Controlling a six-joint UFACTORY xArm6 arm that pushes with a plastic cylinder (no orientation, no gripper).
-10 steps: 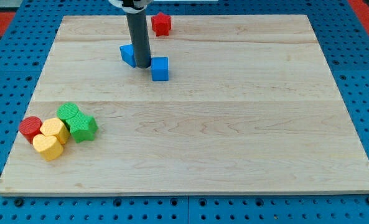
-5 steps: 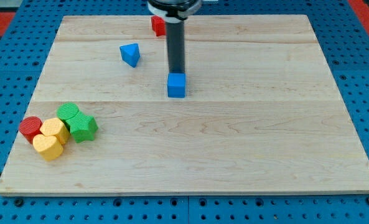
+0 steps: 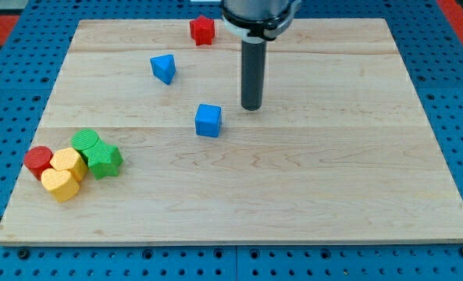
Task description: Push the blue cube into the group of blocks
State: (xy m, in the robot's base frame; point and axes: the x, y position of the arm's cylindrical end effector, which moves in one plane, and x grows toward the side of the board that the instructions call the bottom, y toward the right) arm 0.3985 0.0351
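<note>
The blue cube [image 3: 208,120] lies near the board's middle, a little left of centre. My tip [image 3: 251,107] stands to its upper right, a short gap away and not touching it. The group of blocks sits at the lower left: a red cylinder [image 3: 38,160], a yellow block [image 3: 69,162], a yellow cylinder-like block [image 3: 60,184], a green block [image 3: 85,143] and a green star-like block [image 3: 105,160], all touching one another.
A blue triangular block [image 3: 163,68] lies at the upper left of the cube. A red star-like block [image 3: 202,30] sits near the board's top edge. The wooden board [image 3: 333,179] rests on a blue pegboard.
The blue cube has been pushed down and right, then slightly left, away from the blue triangular block. My tip has moved right across the board and now stands clear of the cube.
</note>
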